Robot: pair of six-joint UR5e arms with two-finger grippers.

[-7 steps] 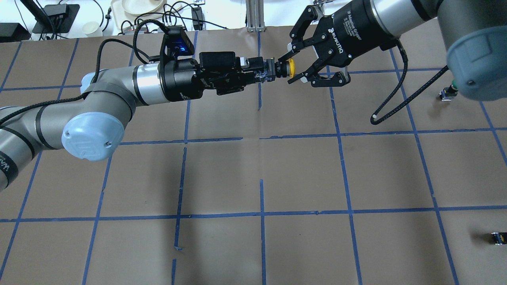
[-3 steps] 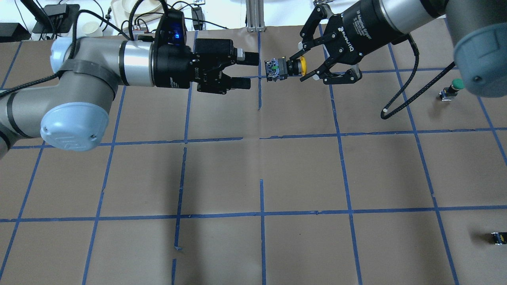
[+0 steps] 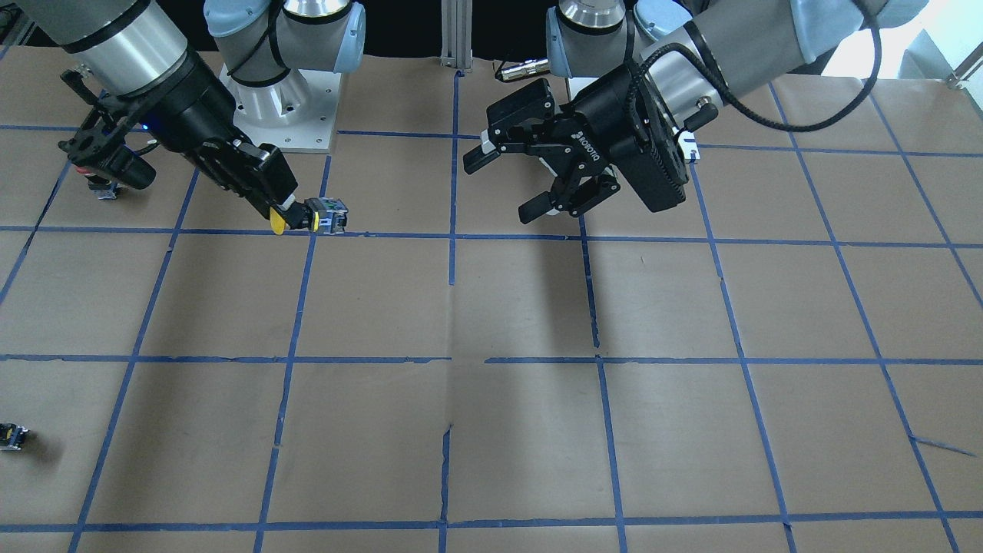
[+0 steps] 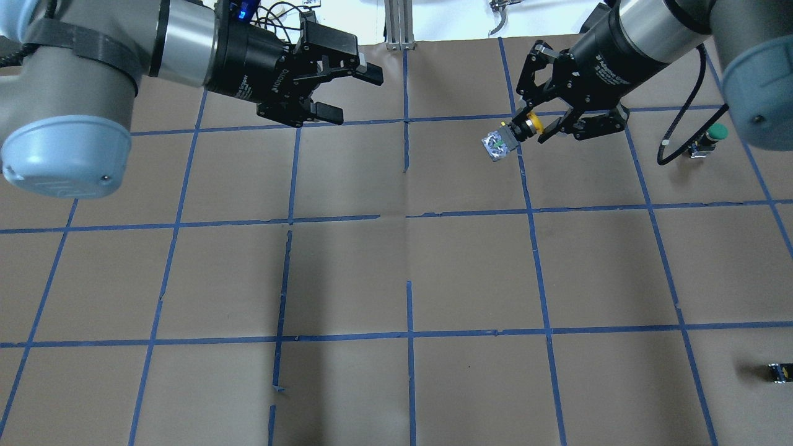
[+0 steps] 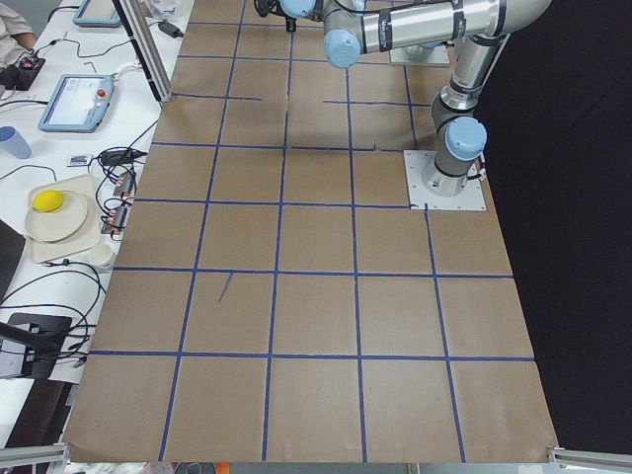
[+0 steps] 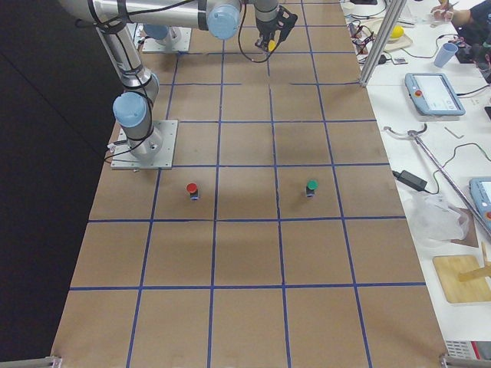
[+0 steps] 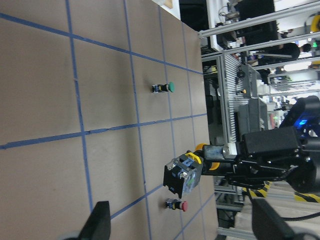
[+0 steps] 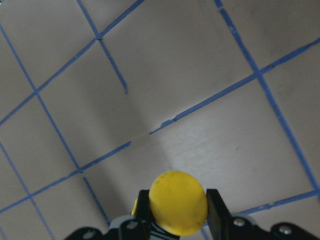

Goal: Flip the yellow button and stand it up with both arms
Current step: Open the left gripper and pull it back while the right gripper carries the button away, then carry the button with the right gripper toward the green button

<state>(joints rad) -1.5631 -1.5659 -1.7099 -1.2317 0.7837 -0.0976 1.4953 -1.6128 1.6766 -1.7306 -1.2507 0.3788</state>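
in the right wrist view the yellow button (image 8: 178,201) shows only its cap; body hidden.

- Upper left of the overhead view: left arm (image 4: 93,37) reaching rightward, wrist tilted downward.
- At its end, left gripper (image 4: 356,96) — jaws spread wide, nothing between.
- Upper right: right arm (image 4: 657,25) angled down and leftward.
- At its tip, right gripper (image 4: 531,127) clamped on the yellow button (image 4: 499,145) — cap between the fingers, body jutting toward lower left.
- Well apart, the two grippers.
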